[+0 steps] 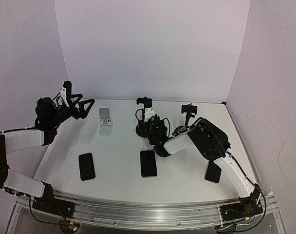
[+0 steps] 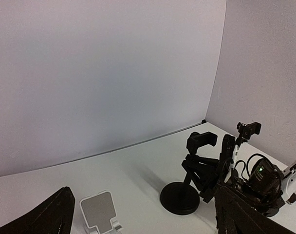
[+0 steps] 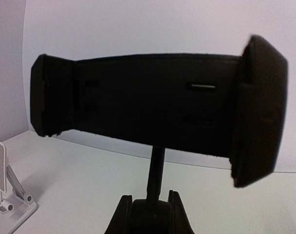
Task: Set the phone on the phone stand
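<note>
Right gripper (image 3: 150, 204) is pinched in on the thin stem (image 3: 157, 165) of the black clamp stand (image 2: 180, 197), high up, well above its round base. The wide clamp head (image 3: 148, 102) sits right over the fingers, with nothing in it yet.

No phone is in either hand. Three of them lie flat, screen-dark, on the table (image 1: 119, 151). The middle phone (image 1: 148, 163) is nearest, just in front of the right gripper. The left phone (image 1: 86, 166) and the right phone (image 1: 213, 171) are farther off to either side.

My guess on handling: a phone is a thin, stiff slab, light enough but slick and glassy, and lying flat it gives the fingers very little edge to bite. I'd take it across the two long sides near the middle, so it doesn't pivot or squirt out, and go gently with the glass.

Further out there's a white folding stand (image 1: 105, 121) to the left and a small clamp mount (image 1: 189, 109) at the back right. The left gripper (image 1: 77, 104) hangs up in the air on its side, jaws spread wide, holding nothing.
</note>
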